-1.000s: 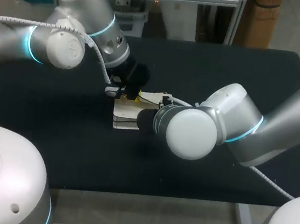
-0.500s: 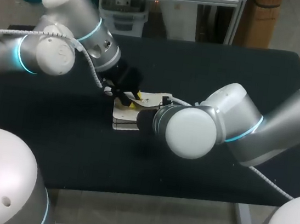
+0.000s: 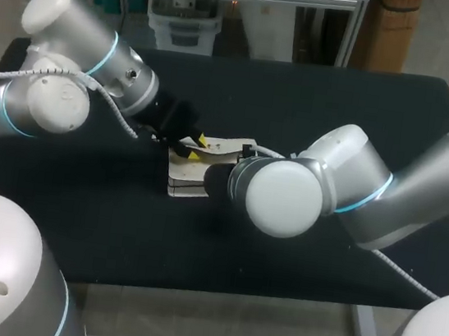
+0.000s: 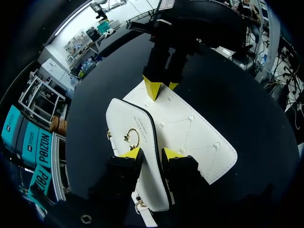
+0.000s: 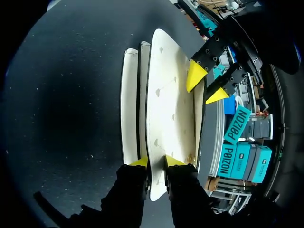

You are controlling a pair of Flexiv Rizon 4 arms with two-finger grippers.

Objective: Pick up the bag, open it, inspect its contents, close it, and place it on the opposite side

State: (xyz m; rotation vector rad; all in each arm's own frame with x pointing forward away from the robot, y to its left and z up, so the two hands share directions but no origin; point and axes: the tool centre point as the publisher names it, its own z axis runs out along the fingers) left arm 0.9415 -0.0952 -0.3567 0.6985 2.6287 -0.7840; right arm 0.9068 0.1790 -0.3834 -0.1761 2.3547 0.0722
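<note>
Shows a white bag [image 3: 186, 173] lying flat at the middle of the table [image 3: 341, 100], both tools facing each other across it. Shows the left tool [image 4: 150, 153] pinched closed on the flap [image 4: 127, 121] rim, the right tool [image 5: 156, 161] clamped on the bag's opposite edge, equally near.

Smooth leather-like bag [image 4: 190, 133] on matt black tabletop [image 3: 341, 100].

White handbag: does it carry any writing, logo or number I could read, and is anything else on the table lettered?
White handbag, on its flap just above the gold clasp: one short line of tiny print, too small to read.
Rest of the handbag, in all three views: no words, numbers or signs show.
Black table: no text at all.
</note>
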